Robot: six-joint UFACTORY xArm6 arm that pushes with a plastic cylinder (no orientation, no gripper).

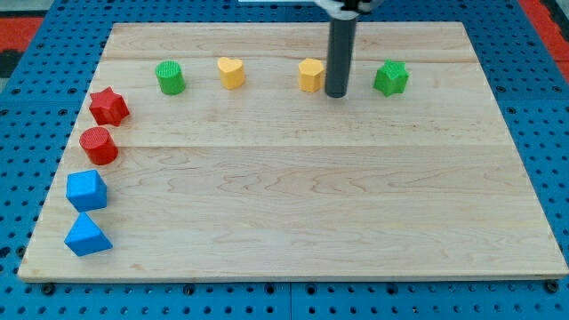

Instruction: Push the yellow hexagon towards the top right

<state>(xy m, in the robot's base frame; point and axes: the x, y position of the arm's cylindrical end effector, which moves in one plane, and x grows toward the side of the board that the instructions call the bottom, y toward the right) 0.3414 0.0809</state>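
The yellow hexagon [310, 76] sits on the wooden board [293, 178] near the view's top, a little right of centre. My tip [336, 93] is on the board just right of the hexagon, very close to its right side; whether it touches cannot be told. The dark rod rises from the tip out of the view's top.
A green star [391, 78] lies right of my tip. A yellow heart [231, 72] and a green cylinder [170, 77] lie left of the hexagon. A red star [108, 107], red cylinder [98, 146], blue cube [86, 189] and blue triangular block [86, 236] line the left edge.
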